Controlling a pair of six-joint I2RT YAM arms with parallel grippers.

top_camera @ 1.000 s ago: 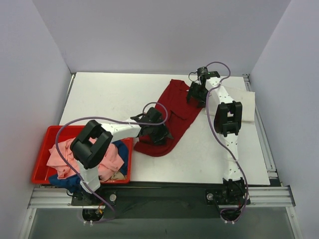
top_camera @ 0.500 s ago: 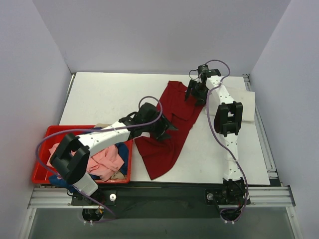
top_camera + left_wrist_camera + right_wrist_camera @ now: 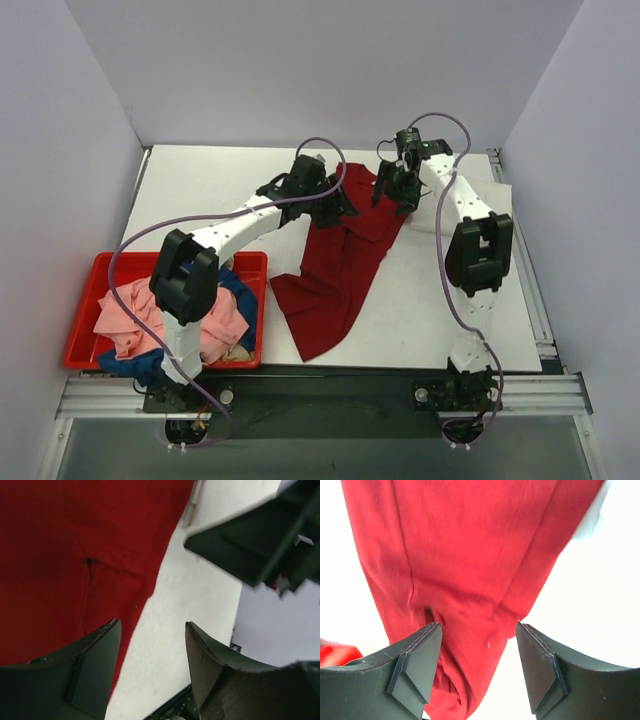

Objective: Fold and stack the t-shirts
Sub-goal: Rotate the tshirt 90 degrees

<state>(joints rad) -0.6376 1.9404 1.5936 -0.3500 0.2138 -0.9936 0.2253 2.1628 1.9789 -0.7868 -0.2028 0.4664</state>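
At the far middle of the table, spreading out the dark red t-shirt, by the look of it: rumpled, lying slantwise from the far centre down toward the near edge, not yet folded. Poised at its far end with the left gripper, jaws apart over the cloth's edge and bare table, nothing pinched. Just beside, likewise with the right gripper, jaws wide above red cloth, no grip to be seen. Next, probably: closing on the two far corners and drawing the cloth flat before any fold. Calls for catching the same layers on both sides and pulling evenly. By the right edge, past the right arm, what looks like a white board or box, laid flat. In the red bin at the near left, heaped together: a pink t-shirt, a blue t-shirt, a scrap of beige t-shirt. Most of the folding and stacking yet to do.
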